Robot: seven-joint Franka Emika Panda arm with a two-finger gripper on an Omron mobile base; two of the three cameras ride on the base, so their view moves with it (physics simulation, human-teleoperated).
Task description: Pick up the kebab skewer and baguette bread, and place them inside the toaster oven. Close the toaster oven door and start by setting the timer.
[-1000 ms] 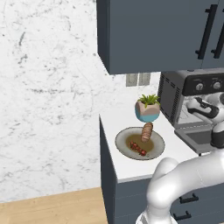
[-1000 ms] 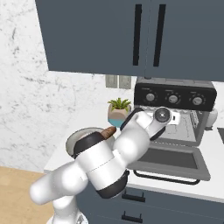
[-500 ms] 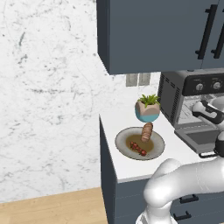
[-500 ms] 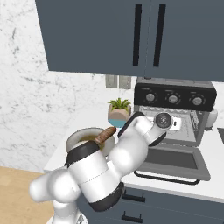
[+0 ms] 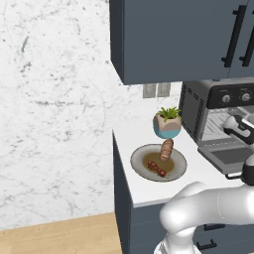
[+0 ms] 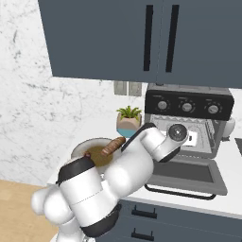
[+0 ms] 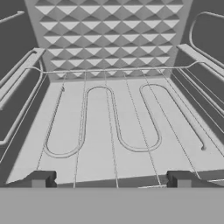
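The kebab skewer (image 5: 156, 168) and the baguette bread (image 5: 167, 149) lie together on a round plate (image 5: 137, 161) on the counter. To their right stands the toaster oven (image 5: 218, 99), its door (image 5: 227, 156) dropped open and flat. In the hand view my gripper (image 7: 111, 179) is open at the oven's mouth, looking in over the wire rack (image 7: 113, 127), with nothing between its fingertips (image 7: 41, 178). In the right base view the arm's elbow covers part of the plate (image 6: 81, 145); the baguette (image 6: 112, 145) pokes out behind it, and the oven door (image 6: 186, 176) lies below the hand.
A small potted plant (image 5: 167, 123) stands between the plate and the oven. Dark blue wall cabinets (image 5: 173, 39) hang low over the counter. The counter's left end (image 5: 119, 163) lies just left of the plate, with drawers below.
The hand has eased slightly lower and back from the oven's mouth, and the elbow has sunk. The jaws stay wide apart. The plate and the food have not moved.
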